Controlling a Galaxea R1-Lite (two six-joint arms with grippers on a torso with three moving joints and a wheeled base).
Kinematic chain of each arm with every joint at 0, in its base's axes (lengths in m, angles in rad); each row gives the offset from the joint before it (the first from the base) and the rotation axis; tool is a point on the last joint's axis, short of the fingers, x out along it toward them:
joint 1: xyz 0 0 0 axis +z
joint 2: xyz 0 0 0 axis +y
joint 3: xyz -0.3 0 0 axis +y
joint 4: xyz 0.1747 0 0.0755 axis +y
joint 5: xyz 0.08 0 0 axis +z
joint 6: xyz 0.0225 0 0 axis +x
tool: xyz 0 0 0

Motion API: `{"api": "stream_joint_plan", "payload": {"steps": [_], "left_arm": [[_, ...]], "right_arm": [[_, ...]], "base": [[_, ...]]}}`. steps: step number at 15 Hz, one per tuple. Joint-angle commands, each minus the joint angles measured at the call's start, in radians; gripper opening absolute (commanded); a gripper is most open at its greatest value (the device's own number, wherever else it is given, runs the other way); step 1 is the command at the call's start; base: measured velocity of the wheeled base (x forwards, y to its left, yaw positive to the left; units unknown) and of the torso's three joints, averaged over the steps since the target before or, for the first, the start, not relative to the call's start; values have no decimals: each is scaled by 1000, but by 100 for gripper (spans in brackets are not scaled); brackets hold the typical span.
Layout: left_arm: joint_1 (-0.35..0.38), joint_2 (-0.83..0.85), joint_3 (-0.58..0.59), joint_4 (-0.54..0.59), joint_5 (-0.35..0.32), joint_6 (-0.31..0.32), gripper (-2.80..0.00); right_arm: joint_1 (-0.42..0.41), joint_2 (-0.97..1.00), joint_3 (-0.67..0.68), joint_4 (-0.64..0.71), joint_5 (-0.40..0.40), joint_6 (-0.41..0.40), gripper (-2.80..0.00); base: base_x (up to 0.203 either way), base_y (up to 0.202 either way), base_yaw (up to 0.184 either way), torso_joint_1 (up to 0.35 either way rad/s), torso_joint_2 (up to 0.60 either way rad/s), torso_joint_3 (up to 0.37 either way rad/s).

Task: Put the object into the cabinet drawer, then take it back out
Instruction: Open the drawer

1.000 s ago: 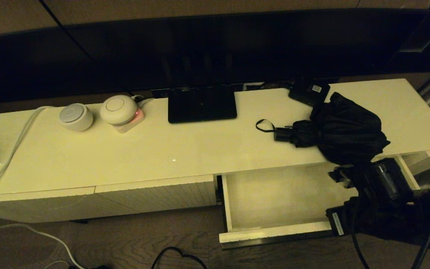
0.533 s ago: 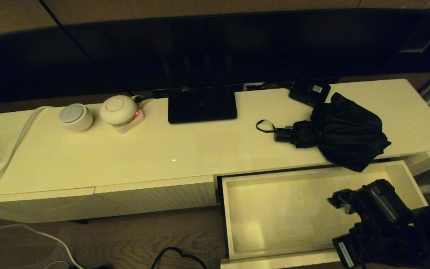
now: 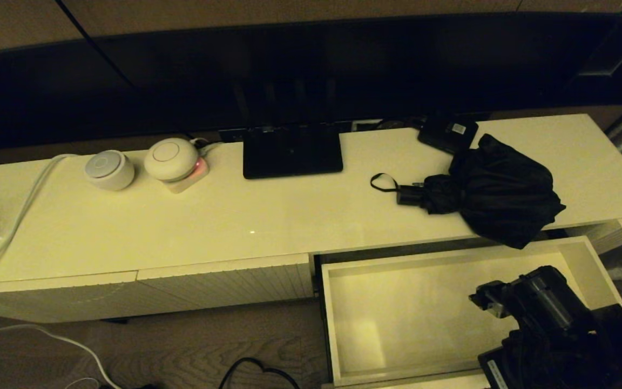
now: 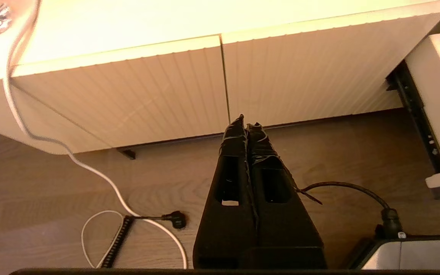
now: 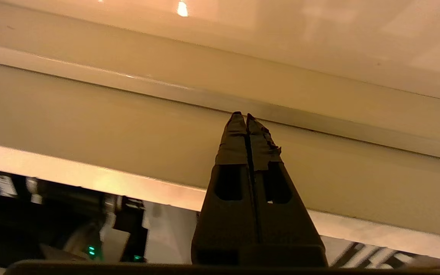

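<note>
The black folding umbrella (image 3: 497, 194) lies on the cabinet top at the right, handle and strap loop (image 3: 382, 182) pointing left, its canopy overhanging the front edge. Below it the cream drawer (image 3: 338, 324) stands pulled far out, its pale interior bare. My right arm's wrist (image 3: 546, 305) hangs over the drawer's front right part. In the right wrist view my right gripper (image 5: 246, 115) is shut with nothing between its fingers, tips close to a cream drawer surface (image 5: 90, 114). My left gripper (image 4: 246, 125) is shut and holds nothing, low over the wooden floor before the closed ribbed fronts (image 4: 147, 95).
A small black box with a white label (image 3: 447, 132) sits behind the umbrella. A black stand (image 3: 292, 151), two round white devices (image 3: 109, 168) (image 3: 171, 158) and a white cable (image 3: 14, 227) occupy the top's middle and left. Black cables (image 3: 257, 373) lie on the floor.
The drawer has slid much farther out toward me, and my right arm has drawn back with it. The umbrella has not moved.
</note>
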Motion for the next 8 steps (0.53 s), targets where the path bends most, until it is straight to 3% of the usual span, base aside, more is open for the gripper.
{"api": "stream_joint_plan", "payload": {"steps": [1, 3, 5, 6, 8], "left_arm": [[0, 0, 3, 0, 0, 0, -280], [0, 0, 3, 0, 0, 0, -280], [0, 0, 3, 0, 0, 0, -280], [0, 0, 3, 0, 0, 0, -280], [0, 0, 3, 0, 0, 0, -280]], "right_arm": [[-5, -88, -12, -57, -10, -2, -280], [-6, -182, -19, -64, -21, -21, -280], [-7, -279, -36, -64, -32, -91, -280], [-6, -325, -37, -62, -41, -149, -280], [1, -398, -28, -51, -67, -382, -280]], "base": [[0, 0, 0, 0, 0, 0], [0, 0, 0, 0, 0, 0], [0, 0, 0, 0, 0, 0], [0, 0, 0, 0, 0, 0], [0, 0, 0, 0, 0, 0]]}}
